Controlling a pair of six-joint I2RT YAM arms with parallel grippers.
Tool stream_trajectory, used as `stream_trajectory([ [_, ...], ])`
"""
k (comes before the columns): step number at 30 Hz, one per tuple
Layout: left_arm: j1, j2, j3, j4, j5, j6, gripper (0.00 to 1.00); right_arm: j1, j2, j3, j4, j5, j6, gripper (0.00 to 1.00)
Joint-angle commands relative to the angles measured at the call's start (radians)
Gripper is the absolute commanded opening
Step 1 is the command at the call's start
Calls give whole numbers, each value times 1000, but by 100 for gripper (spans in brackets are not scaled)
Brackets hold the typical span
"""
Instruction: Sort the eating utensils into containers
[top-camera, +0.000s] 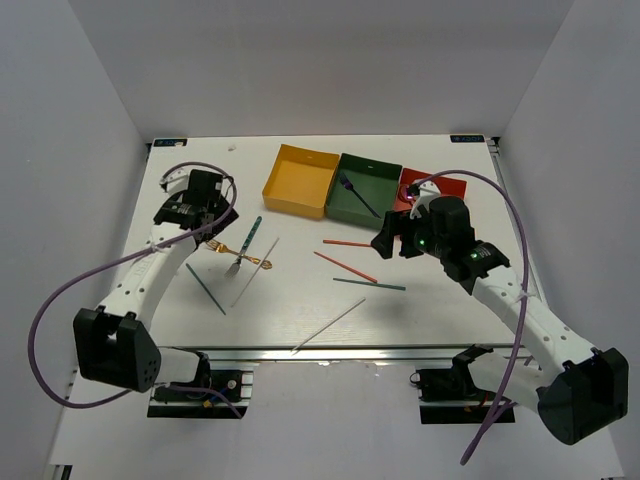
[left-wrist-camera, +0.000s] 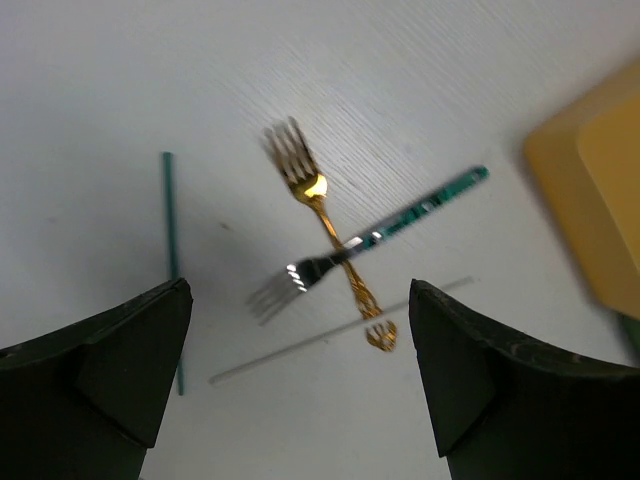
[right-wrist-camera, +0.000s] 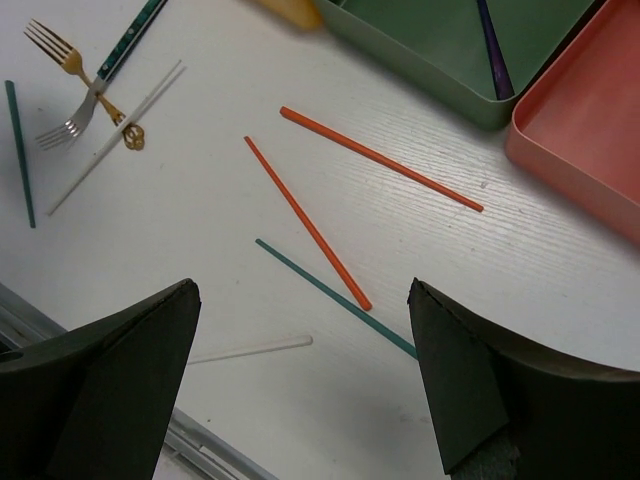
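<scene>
Fingers of the left arm (left-wrist-camera: 100, 370) spread wide, empty, over the gold fork (left-wrist-camera: 313, 188); right fingers (right-wrist-camera: 110, 370) likewise over red chopsticks (right-wrist-camera: 310, 226).

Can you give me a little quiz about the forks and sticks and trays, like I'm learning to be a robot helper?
1. True or false: a fork lies in the yellow tray.
2. Which tray holds the purple fork? A yellow, B green, C red.
3. How many red chopsticks lie on the table?
Key: 1 false; 2 B; 3 two.
</scene>
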Motion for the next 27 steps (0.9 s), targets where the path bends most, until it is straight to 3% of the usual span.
stream_trajectory([
  [1,-2,58,-10,179,331,120,98,5,1,-4,11,40,-37,89],
  [2,-3,85,-7,245,405,208,98,3,5,-5,11,26,-41,89],
  [4,-3,200,50,224,481,320,98,3,15,-5,9,13,-57,89],
  [10,-3,415,168,228,465,529,98,5,-2,-20,29,-32,-72,90],
  [16,-2,541,240,216,421,692,91,5,-24,-31,34,-56,-81,89],
  [19,1,558,240,253,447,738,84,6,-33,-38,46,-66,-83,89],
  [22,14,582,236,247,477,747,61,6,-35,-38,49,-72,-84,89],
  [27,17,592,176,284,523,766,63,6,-41,-38,47,-76,-86,89],
])
